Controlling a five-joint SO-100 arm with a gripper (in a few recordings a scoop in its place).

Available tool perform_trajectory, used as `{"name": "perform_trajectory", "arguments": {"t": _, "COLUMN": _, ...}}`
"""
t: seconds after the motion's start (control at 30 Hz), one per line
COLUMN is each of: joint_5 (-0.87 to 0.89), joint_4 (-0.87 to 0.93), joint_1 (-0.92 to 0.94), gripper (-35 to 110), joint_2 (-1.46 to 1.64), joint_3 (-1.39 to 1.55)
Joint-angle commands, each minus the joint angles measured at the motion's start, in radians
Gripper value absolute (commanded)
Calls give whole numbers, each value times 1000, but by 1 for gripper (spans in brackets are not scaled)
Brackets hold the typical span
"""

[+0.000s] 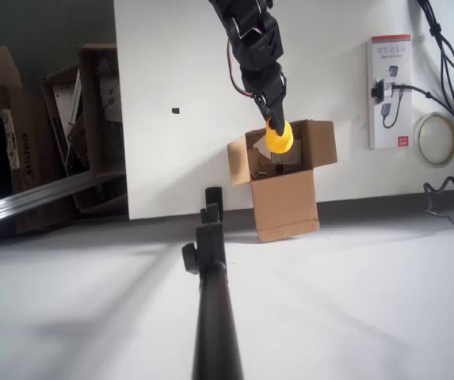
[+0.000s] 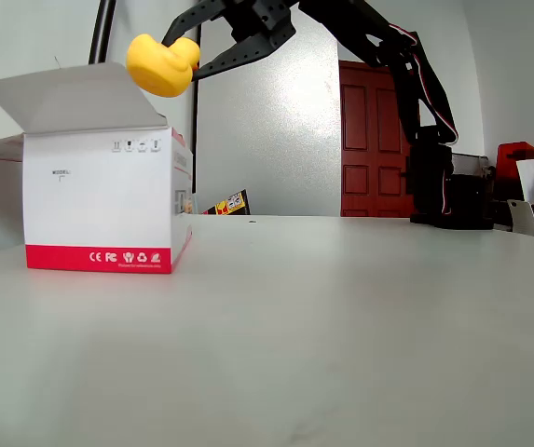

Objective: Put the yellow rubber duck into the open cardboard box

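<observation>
The yellow rubber duck (image 1: 279, 139) hangs just above the open cardboard box (image 1: 286, 202), over its opening near the back flap. My gripper (image 1: 274, 123) comes down from the top of the overhead view and is shut on the duck's upper side. In the fixed view the duck (image 2: 161, 63) is high at the upper left, pinched by the black gripper (image 2: 192, 58). It is level with the box's raised flap (image 2: 61, 98). The side of the box seen there is white with a red band.
A white retail package with a red stripe (image 1: 389, 91) (image 2: 99, 200) lies right of the box. A tape roll (image 1: 436, 138) and cables (image 1: 448, 47) are at the far right. A black pole (image 1: 211, 301) crosses the foreground. Larger cartons (image 1: 92, 127) stand beyond the table's left edge.
</observation>
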Motion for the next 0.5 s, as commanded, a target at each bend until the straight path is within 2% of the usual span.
{"name": "perform_trajectory", "arguments": {"t": 0.0, "joint_5": 14, "joint_4": 2, "joint_1": 11, "gripper": 10, "joint_2": 3, "joint_3": -48}}
{"name": "perform_trajectory", "arguments": {"t": 0.47, "joint_5": 18, "joint_4": 8, "joint_1": 11, "gripper": 20, "joint_2": 3, "joint_3": -48}}
